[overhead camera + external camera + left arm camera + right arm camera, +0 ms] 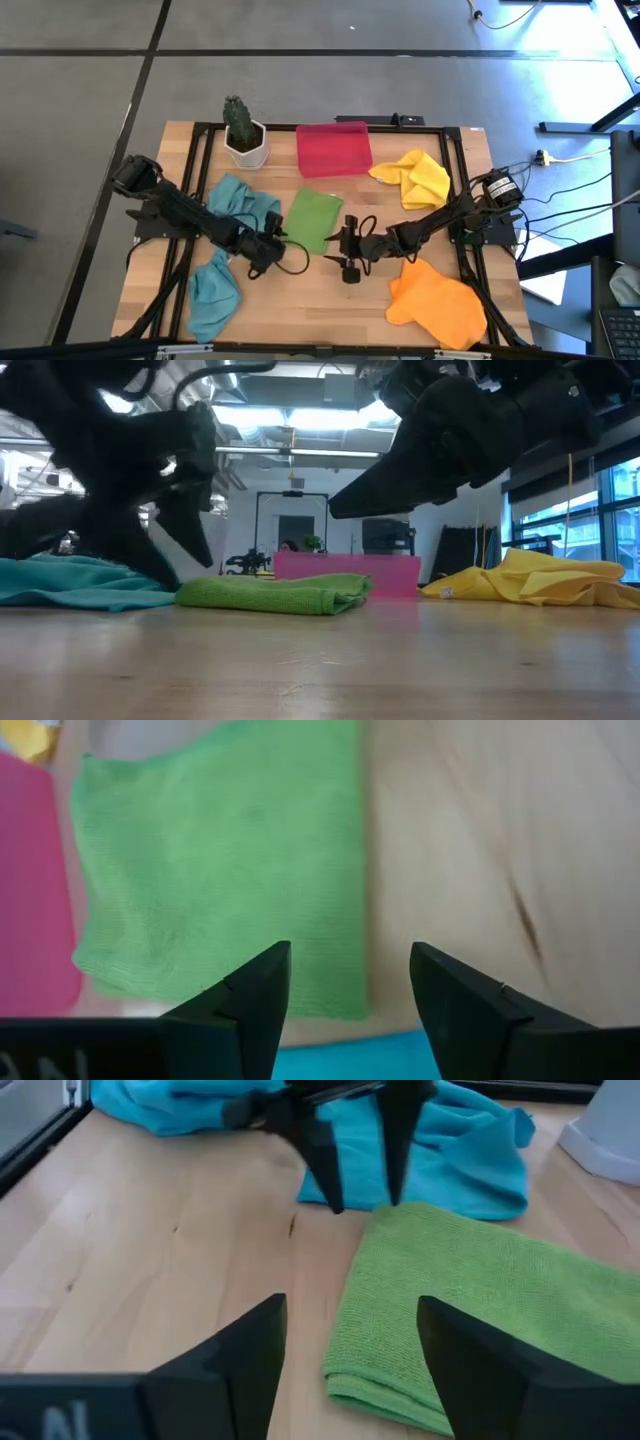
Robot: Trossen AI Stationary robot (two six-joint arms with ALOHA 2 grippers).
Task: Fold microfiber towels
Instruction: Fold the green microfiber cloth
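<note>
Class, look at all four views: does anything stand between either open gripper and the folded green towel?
Nothing visible does. The left gripper and right gripper hang open at the near edge of the green towel, with only bare table between.

A folded towel [313, 220] lies flat at the middle of the surface [300, 310]. Behind it, toward the far edge, sits a tray [333, 148] — with a potted plant [243, 132] to its left and a crumpled towel [415, 178] to its right. Two more towels lie on the left side, one [243, 200] just beside the folded one, the other [213, 292] by the near edge. A fifth towel [440, 300] lies in the near right corner.
</note>
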